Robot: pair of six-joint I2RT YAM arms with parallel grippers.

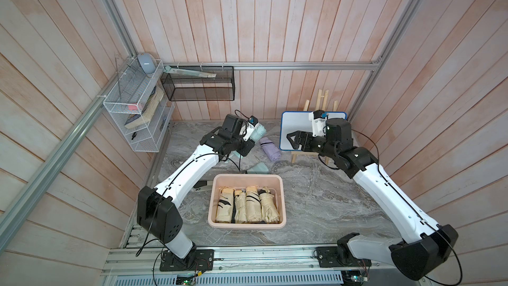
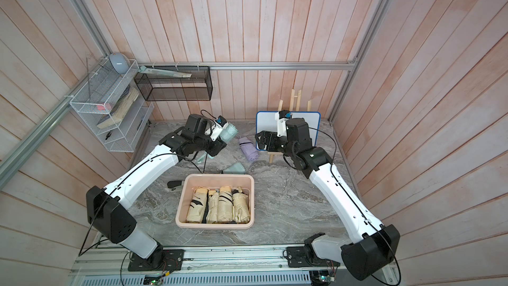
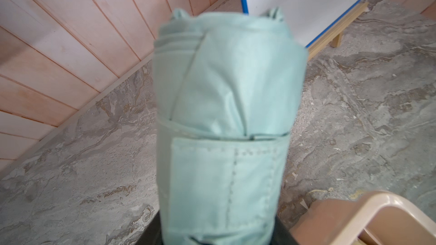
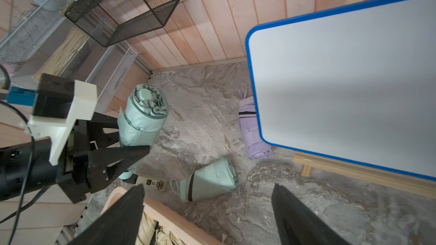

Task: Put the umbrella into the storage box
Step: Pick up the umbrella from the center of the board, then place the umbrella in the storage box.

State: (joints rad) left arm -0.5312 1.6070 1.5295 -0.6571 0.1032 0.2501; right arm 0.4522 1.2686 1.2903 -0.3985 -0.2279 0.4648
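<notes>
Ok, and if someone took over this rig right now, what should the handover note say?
Left gripper: shut on a mint umbrella, held above the table behind the storage box.
Right gripper: open, empty, near the whiteboard.
Done: four beige umbrellas lie in the box.
To do: box the held one; a second mint umbrella and a lilac umbrella lie on the table.
</notes>
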